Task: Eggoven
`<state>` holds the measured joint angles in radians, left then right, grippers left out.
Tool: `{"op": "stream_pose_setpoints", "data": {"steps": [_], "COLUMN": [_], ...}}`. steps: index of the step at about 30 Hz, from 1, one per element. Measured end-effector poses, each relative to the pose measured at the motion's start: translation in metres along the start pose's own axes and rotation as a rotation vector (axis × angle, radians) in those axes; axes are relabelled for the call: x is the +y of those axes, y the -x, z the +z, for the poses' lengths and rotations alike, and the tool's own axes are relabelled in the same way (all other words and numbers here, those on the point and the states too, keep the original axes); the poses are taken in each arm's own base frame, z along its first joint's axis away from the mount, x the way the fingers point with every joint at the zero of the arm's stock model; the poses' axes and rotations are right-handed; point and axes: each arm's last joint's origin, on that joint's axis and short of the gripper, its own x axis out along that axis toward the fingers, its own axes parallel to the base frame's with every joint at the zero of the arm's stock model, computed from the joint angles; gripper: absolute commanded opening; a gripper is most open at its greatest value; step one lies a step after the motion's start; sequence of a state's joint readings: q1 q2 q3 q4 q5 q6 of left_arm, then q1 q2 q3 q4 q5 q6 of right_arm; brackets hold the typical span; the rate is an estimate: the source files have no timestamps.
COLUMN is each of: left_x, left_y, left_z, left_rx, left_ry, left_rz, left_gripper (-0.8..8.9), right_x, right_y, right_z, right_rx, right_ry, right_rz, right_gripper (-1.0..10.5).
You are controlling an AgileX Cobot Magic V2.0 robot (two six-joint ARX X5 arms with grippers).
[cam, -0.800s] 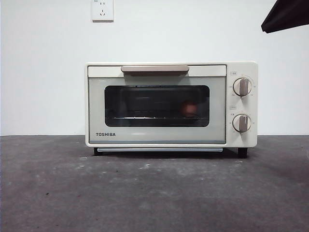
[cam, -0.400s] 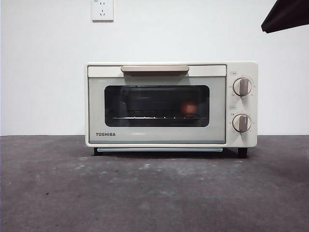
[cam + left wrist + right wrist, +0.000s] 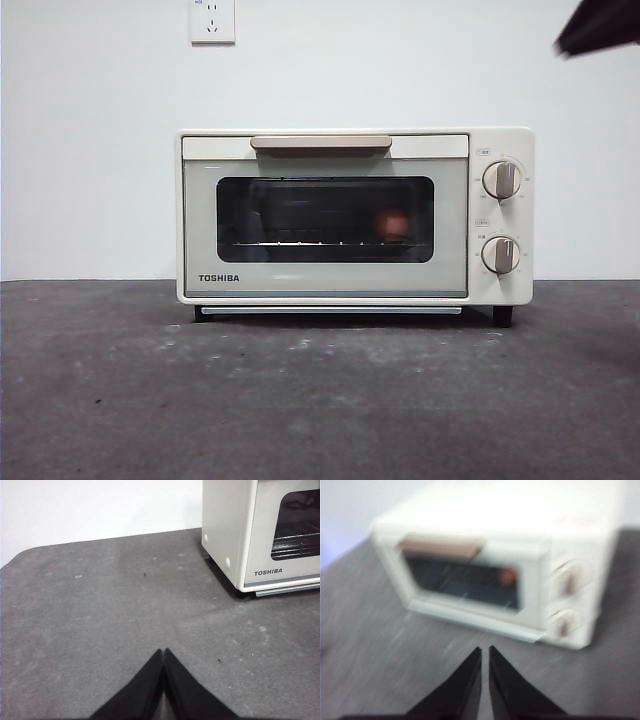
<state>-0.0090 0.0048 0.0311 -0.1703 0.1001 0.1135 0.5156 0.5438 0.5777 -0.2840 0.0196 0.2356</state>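
Oven (image 3: 355, 215): cream, boxy, standing square on the grey table (image 3: 300, 400), door shut, tan handle (image 3: 321, 144) along the door's top edge, two knobs (image 3: 500, 180) stacked at one side. Egg (image 3: 392, 223): reddish-brown, inside the oven on the wire rack, seen through the glass toward the knob side. Left gripper (image 3: 163, 653): low over bare table off the oven's plain side, jaws pressed together, holding nothing; waiting. Right gripper (image 3: 485, 651): raised in front of the oven and above it, jaws nearly together with a thin gap, empty; its view is blurred, and in the front view only a dark tip shows at a top corner. Step in hand, as judged: with the egg housed and the door closed, the placing looks done, and what remains is either a knob or a clean retreat. To do it well: carry the right arm well clear of the handle and the oven top so the door is not knocked ajar; if a knob follows, part the jaws first, approach square, and turn without dragging the oven.
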Motion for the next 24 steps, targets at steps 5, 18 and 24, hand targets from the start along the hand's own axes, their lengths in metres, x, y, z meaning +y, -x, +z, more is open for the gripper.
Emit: {"op": "stream_pose_setpoints", "data": {"steps": [5, 18, 24], "left_x": [0.000, 0.000, 0.000], "left_y": [0.000, 0.000, 0.000], "left_z": [0.000, 0.000, 0.000], "left_rx": [0.000, -0.002, -0.002], "left_ry": [0.000, 0.000, 0.000], "left_rz": [0.000, 0.000, 0.000], "left_gripper": [0.08, 0.08, 0.08], "right_x": [-0.019, -0.056, -0.069], "right_y": [0.029, 0.033, 0.019], "right_z": [0.006, -0.067, -0.103], "right_rx": [-0.155, -0.349, -0.281], "right_ry": [-0.025, 0.042, 0.025], "right_rz": [-0.147, -0.401, -0.429], "right_gripper": [0.0, 0.0, 0.0]}}
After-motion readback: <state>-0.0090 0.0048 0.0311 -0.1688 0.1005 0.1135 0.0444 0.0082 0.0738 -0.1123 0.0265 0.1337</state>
